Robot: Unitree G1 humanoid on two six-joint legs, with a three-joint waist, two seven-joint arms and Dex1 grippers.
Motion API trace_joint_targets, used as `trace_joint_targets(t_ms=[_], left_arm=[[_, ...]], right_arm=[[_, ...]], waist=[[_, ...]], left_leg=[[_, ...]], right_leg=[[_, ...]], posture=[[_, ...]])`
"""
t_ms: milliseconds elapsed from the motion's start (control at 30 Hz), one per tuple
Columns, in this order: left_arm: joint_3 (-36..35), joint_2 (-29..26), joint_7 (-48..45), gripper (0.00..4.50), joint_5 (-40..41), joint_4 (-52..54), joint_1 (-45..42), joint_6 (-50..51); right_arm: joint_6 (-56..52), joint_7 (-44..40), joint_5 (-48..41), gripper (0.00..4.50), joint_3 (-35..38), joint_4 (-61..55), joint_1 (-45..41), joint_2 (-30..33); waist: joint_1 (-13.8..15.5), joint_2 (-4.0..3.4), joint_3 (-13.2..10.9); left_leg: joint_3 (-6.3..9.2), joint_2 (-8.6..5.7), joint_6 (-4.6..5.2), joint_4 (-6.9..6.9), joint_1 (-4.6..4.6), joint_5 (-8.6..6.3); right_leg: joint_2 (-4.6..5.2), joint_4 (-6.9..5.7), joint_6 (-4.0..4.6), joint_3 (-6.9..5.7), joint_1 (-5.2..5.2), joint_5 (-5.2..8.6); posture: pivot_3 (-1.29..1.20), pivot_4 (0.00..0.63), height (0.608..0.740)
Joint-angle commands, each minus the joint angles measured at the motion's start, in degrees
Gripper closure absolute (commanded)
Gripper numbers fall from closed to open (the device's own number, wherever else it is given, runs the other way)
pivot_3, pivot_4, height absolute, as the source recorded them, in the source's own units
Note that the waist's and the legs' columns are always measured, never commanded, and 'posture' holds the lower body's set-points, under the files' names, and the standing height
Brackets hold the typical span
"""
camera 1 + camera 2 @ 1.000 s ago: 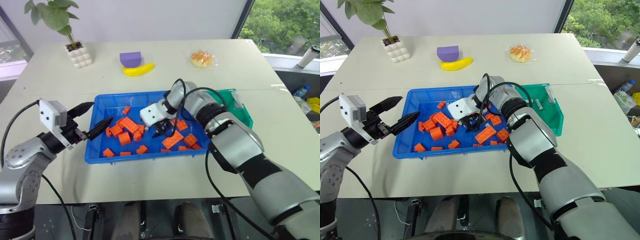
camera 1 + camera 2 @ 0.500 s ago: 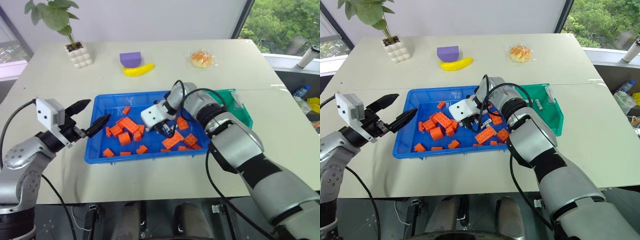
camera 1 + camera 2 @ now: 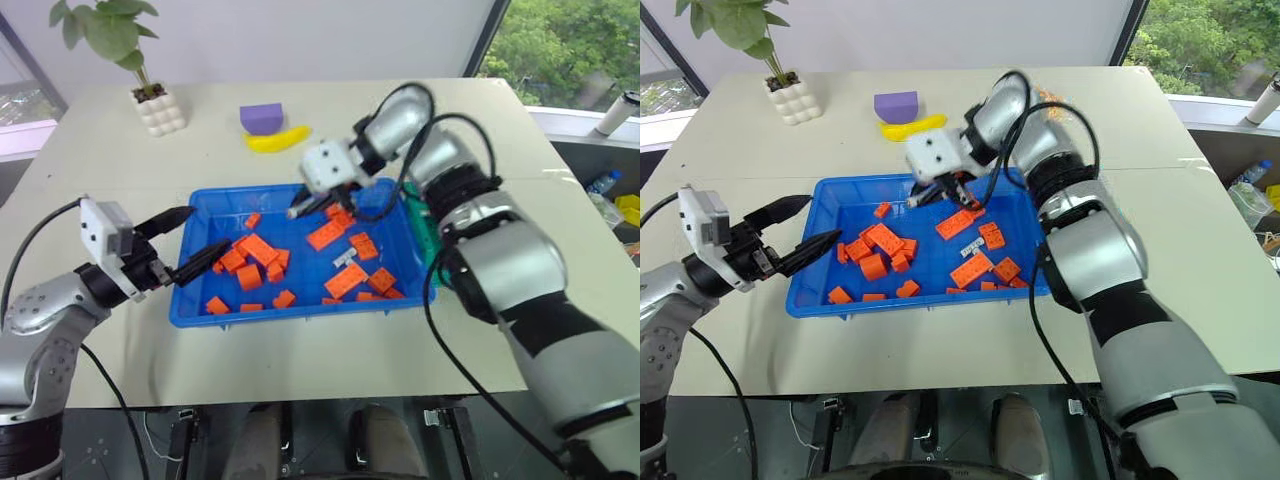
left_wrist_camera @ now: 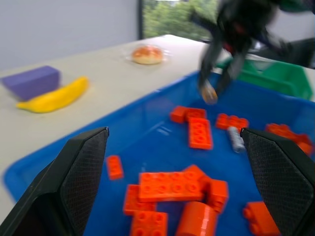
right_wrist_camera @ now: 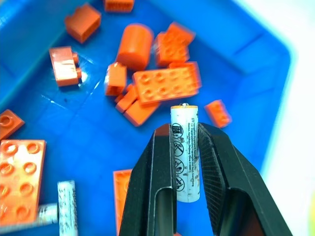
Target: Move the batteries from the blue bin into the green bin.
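From the head, your right tool (image 3: 298, 210) is high over the far side of the blue bin (image 3: 215, 312), so its battery (image 5: 183, 152) clears the rim. Your left tool (image 3: 190, 245) waits spread wide at the left edge. The right wrist shows that battery pinched upright; two more batteries (image 5: 66, 206) lie below.

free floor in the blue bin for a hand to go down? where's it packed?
Bare floor lies along the blue bin's far-left corner, past the lone orange block, and in the middle strip between the two clusters. Crowded: the near-left pile of orange blocks, and the right side, where two batteries lie among blocks.
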State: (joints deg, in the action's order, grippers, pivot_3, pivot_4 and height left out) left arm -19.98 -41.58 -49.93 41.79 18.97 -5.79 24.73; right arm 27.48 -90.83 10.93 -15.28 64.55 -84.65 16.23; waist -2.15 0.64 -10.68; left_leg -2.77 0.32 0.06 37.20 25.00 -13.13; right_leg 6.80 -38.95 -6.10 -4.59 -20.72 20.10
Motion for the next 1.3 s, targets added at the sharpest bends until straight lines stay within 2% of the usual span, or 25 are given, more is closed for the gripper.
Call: trace_joint_targets(t_ms=[33,300,500,633,800,1000,1100,1300], left_arm=[[1.66,-1.75,-3.86,0.00,0.96,-1.68,-3.87,0.55],[7.88,-1.25,-10.44,0.00,-0.52,-7.54,-12.35,1.05],[11.63,0.58,-12.66,0.00,-1.88,-10.16,-15.70,0.64],[13.15,1.71,-13.31,0.00,-2.75,-10.87,-16.56,0.42],[14.04,3.38,-13.26,0.00,-3.77,-11.52,-17.20,-0.14],[14.39,5.12,-12.73,0.00,-4.76,-11.66,-18.55,-0.38],[13.96,5.43,-12.45,0.00,-5.14,-11.64,-18.86,-0.39],[12.51,4.90,-11.19,0.00,-5.13,-10.61,-17.67,-0.27]], right_arm=[[-2.80,-1.67,-3.51,3.78,1.03,-5.68,-0.08,4.94],[-8.34,-1.67,-5.36,3.78,-1.62,-14.08,4.75,20.89],[-17.58,-1.67,-10.03,3.78,-4.11,-27.63,11.52,31.38],[-22.16,-1.67,-9.80,3.78,-3.85,-34.68,17.30,37.01],[-23.62,0.59,-6.24,3.78,-2.42,-37.65,24.44,41.10],[-19.39,6.51,-0.52,3.78,-3.15,-32.81,27.78,41.84],[-17.02,9.08,1.83,2.94,-3.62,-29.55,27.54,41.37],[-14.16,16.98,5.58,0.04,-2.84,-24.75,24.98,39.44]], waist=[[0.22,0.00,0.00],[0.78,-0.02,-0.03],[1.12,-0.09,-0.10],[1.35,-0.09,-0.10],[1.55,-0.09,-0.11],[1.27,-0.11,-0.12],[1.39,-0.11,-0.12],[1.40,-0.11,-0.12]], left_leg=[[-0.01,-0.01,0.00,0.00,0.00,0.00],[-0.13,0.01,0.02,-0.02,0.00,-0.01],[-0.20,0.04,0.03,0.00,0.00,-0.01],[-0.20,0.04,0.04,0.02,0.00,-0.01],[-0.17,0.03,0.07,0.05,0.00,-0.03],[-0.20,0.09,0.07,0.03,0.00,-0.02],[-0.21,0.08,0.07,0.05,0.00,-0.02],[-0.20,0.08,0.06,0.06,0.00,-0.02]], right_leg=[[0.00,0.01,0.00,0.00,-0.01,0.00],[0.02,0.06,0.00,0.01,-0.04,0.00],[0.02,0.08,0.00,0.00,-0.06,0.00],[0.02,0.26,0.00,0.00,0.02,0.00],[0.01,0.52,-0.01,-0.03,0.19,0.00],[-0.03,0.56,-0.01,-0.03,0.17,0.00],[-0.03,0.60,-0.01,-0.04,0.20,0.00],[-0.03,0.62,-0.01,-0.04,0.22,0.00]], posture=[[0.00,0.150,0.739],[0.00,0.150,0.739],[0.00,0.150,0.739],[0.00,0.150,0.739],[0.00,0.150,0.739],[0.00,0.150,0.739],[0.00,0.150,0.739],[0.00,0.150,0.739]])
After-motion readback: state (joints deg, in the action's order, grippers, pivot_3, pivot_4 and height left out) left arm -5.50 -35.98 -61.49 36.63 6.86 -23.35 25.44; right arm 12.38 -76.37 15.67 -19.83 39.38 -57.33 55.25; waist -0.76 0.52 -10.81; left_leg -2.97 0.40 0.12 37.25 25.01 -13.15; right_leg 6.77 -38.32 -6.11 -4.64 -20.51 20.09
